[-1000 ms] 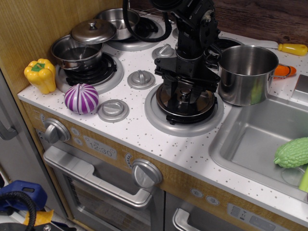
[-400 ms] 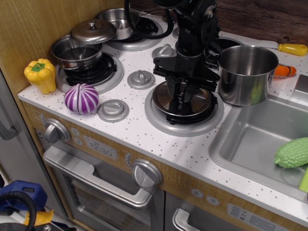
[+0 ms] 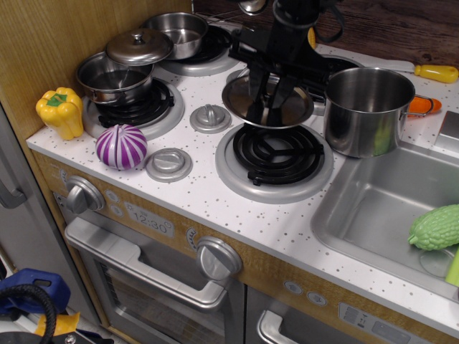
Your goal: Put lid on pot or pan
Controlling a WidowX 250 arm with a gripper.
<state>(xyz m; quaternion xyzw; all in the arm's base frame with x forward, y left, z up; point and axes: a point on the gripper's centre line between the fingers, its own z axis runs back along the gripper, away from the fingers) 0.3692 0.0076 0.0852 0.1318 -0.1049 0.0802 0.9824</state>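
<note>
While the tall steel pot [image 3: 368, 107] stands uncovered right of the front burner [image 3: 275, 156], the shiny lid [image 3: 268, 102] hangs above that burner, beside the pot, its knob clamped in the tool [image 3: 265, 107]; carrying across and lowering remain.

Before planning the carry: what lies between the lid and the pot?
Nothing: in the one view the lid, held by the gripper, hangs just left of the pot.
</note>
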